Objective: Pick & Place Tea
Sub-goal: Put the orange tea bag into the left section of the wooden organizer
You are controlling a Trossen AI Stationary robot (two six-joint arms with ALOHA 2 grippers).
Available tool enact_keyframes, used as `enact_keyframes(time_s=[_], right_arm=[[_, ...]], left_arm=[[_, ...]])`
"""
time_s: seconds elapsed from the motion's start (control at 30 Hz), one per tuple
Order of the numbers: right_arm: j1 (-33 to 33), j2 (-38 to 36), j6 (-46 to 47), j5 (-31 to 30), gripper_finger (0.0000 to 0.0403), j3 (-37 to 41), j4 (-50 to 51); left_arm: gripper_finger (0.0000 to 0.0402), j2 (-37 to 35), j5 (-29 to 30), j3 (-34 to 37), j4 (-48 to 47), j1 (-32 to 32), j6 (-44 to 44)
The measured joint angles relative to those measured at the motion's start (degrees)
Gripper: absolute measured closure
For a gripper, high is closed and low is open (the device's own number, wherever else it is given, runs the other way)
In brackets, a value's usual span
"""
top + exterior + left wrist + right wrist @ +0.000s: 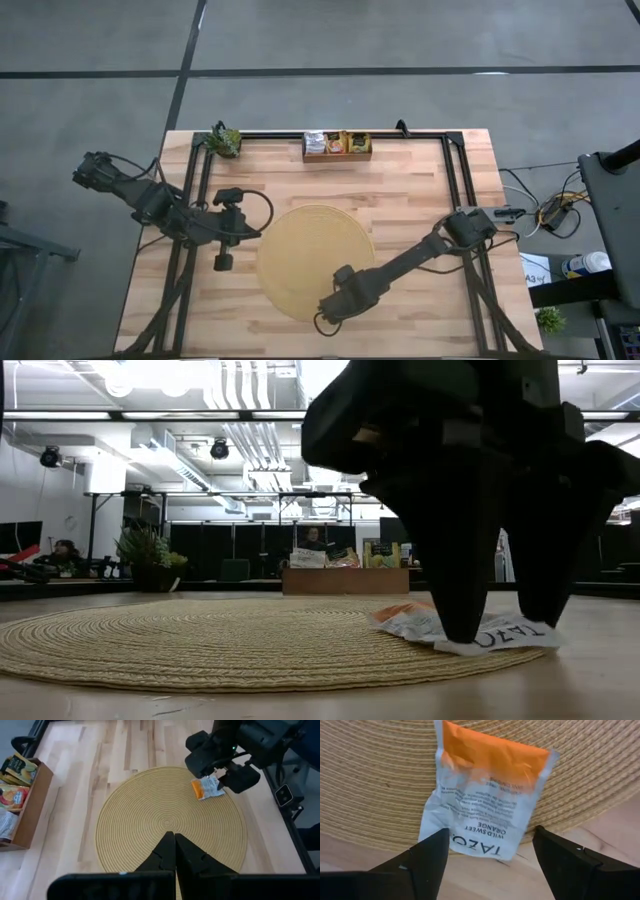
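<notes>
The right hand [490, 865] is seen low over the near edge of the round woven mat [300, 240], its fingers spread open on either side of one tea sachet [487, 795]. The sachet, white with an orange top, is laid flat with its orange end on the mat and its printed end hanging over the rim onto the wooden worktop [420, 200]. No finger is seen pressing on it in the right wrist view; in the low view the fingertips [460, 625] are shown down at its edge. The left hand [175, 857] is held above the mat's left side, its fingers closed together on nothing. Further sachets [337, 143] are stood in the wooden tray [337, 155] at the worktop's far edge.
</notes>
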State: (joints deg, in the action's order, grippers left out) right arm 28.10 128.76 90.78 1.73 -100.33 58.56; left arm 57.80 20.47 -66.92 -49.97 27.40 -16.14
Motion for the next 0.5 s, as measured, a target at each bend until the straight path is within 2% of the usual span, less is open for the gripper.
enact_keyframes(time_s=[0.13, 0.23, 0.5], right_arm=[[-0.1, 0.9, 1.4, 0.1, 0.0134, -0.1, -0.5], [-0.2, 1.3, 2.1, 0.9, 0.016, -0.2, -0.6], [-0.2, 1.2, 2.3, 0.8, 0.0299, -0.2, -0.6]], left_arm=[[0.0401, 0.0, 0.0, 0.1, 0.0, 0.0, 0.6], [0.0401, 0.1, 0.0, 0.3, -0.1, 0.0, 1.0], [0.0401, 0.1, 0.0, 0.3, -0.1, 0.0, 1.1]])
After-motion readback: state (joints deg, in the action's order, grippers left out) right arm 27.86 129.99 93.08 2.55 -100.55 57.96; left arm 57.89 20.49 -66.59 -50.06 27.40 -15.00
